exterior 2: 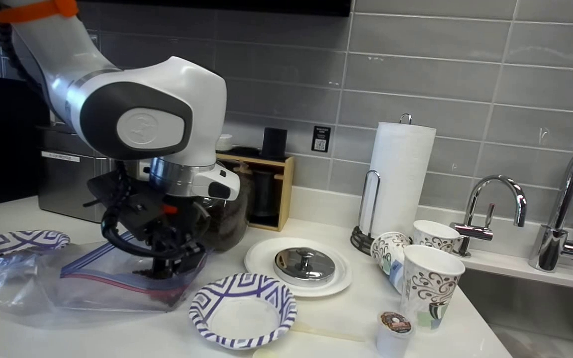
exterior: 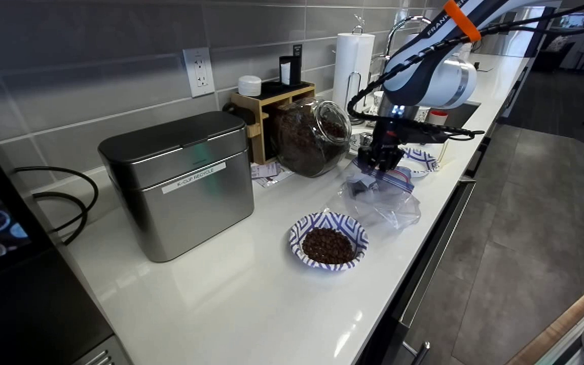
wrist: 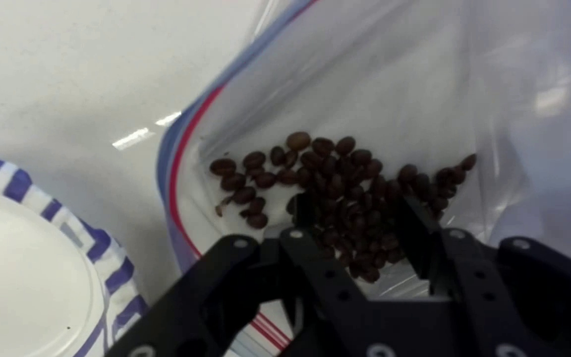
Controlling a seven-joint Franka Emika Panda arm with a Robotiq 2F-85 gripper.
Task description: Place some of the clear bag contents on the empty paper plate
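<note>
My Franka Panda arm [exterior 2: 70,54] slants down from the upper left in an exterior view, bends at the wrist [exterior 2: 199,109] and points my Robotiq gripper [wrist: 358,210] downward, its fingers [wrist: 418,238] parted.

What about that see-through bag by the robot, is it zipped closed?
No, the wrist view shows the clear bag gaping open, with the gripper at the coffee beans inside it.

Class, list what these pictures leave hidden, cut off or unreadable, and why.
Wrist view: coffee beans, partly hidden behind the gripper.
Wrist view: paper bowl, cut off by left and bottom edges.
In an exterior view: coffee pod lettering, too small.
In an exterior view: wall sign lettering, too small.
</note>
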